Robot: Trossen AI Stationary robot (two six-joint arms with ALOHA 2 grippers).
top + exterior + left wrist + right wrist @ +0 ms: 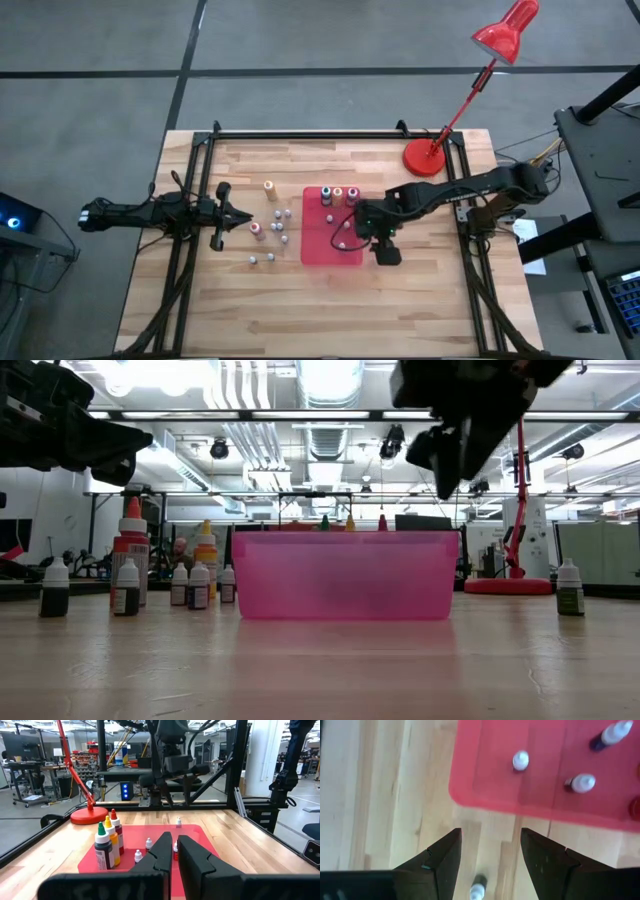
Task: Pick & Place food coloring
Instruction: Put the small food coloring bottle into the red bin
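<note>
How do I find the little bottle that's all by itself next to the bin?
Look for the deep red plastic bin in the middle of the wooden table. Most bottles crowd its left side. On the right side, one tiny dark bottle with a white cap stands alone on the wood, directly under the open right pincer.

No readable text on anything

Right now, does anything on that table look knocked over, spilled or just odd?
Nothing spilled or toppled. The bottles in the red bin and those beside it stand upright. One small bottle stands alone on the table, apart from the rest, directly beneath the open right gripper.
</note>
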